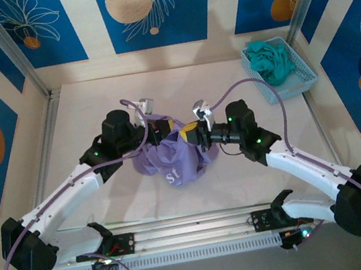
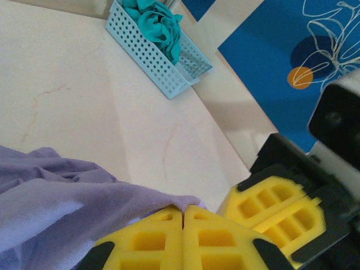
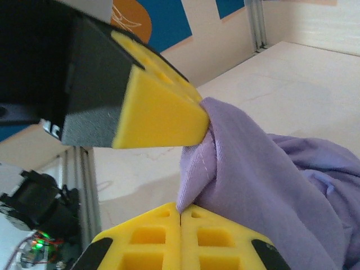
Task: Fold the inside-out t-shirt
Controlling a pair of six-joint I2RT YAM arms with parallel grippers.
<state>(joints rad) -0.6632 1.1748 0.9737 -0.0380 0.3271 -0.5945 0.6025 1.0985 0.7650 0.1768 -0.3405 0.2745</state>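
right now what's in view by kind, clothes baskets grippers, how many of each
purple t-shirt: 1
teal garment: 1
basket: 1
grippers: 2, left gripper and right gripper, both shut on the t-shirt
total: 5

Pale blue perforated basket at far right of beige table, teal garment heaped inside, blue patterned wall panels

We are looking at a robot lab, a small test booth. One robot arm and a second arm are sitting bolted to a metal rail by a pale table. Purple wires are looping around. Metal posts are holding blue painted walls. Tiny green lights are glowing.
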